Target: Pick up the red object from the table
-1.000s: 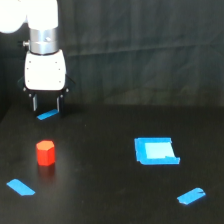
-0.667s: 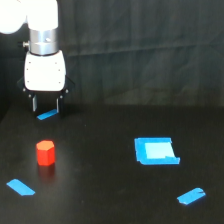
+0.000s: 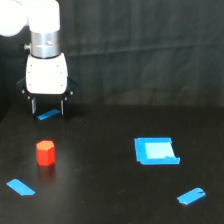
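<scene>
The red object (image 3: 45, 152) is a small red-orange hexagonal block standing upright on the black table (image 3: 100, 190), toward the exterior view's left. My gripper (image 3: 48, 108) hangs behind and above it, pointing down, with its two dark fingers spread apart and nothing between them. A gap of bare table separates the fingertips from the block. A blue tape strip (image 3: 48, 115) shows on the table between the fingers.
A blue square tape mark with a pale centre (image 3: 155, 150) lies right of the middle. Short blue strips lie at the front left (image 3: 20, 187) and front right (image 3: 191, 196). A dark curtain closes off the back.
My gripper has shifted slightly toward the exterior view's right and a little lower. The red block has not moved.
</scene>
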{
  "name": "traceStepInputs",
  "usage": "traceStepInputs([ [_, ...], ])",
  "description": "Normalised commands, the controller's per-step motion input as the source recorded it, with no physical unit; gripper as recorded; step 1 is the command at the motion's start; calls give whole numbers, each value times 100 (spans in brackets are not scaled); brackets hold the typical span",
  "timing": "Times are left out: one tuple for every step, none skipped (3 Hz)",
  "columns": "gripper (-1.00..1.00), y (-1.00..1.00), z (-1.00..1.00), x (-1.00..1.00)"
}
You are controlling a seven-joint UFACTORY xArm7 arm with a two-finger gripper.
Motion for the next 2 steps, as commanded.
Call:
traceStepInputs([
  [100, -90, -8, 27],
  [97, -84, -12, 30],
])
